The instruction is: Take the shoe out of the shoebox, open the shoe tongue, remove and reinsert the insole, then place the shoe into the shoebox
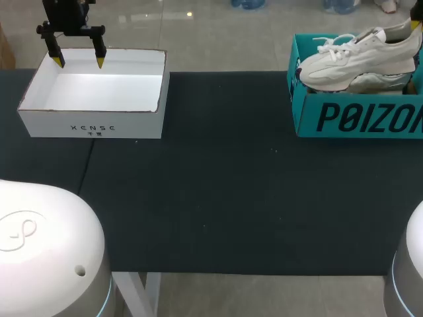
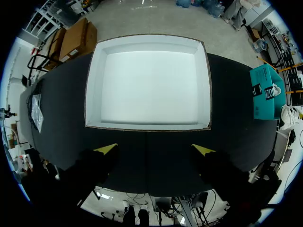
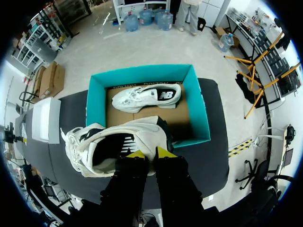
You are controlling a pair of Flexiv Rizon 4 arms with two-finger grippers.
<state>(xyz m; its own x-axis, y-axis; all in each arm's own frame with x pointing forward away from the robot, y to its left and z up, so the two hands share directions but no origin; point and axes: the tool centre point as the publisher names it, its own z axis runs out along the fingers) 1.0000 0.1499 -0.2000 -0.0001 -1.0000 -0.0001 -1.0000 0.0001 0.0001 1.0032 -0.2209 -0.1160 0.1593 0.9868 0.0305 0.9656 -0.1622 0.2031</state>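
two boxes stand on the dark table [image 1: 218, 198]. at the upper left of the head view my left gripper [image 1: 78, 63] hangs over the far edge of the white box [image 1: 92, 122], fingers spread wide, nothing between them. at the upper right sits the teal shoebox [image 1: 357, 119], and the white shoe [image 1: 344, 63] is tilted above its rim, toe pointing left, heel higher. in the right wrist view my right gripper [image 3: 150, 153] is drawn narrow, both fingers pinching the shoe's heel collar; ahead of it a second shoe [image 3: 147, 97] lies inside the shoebox.
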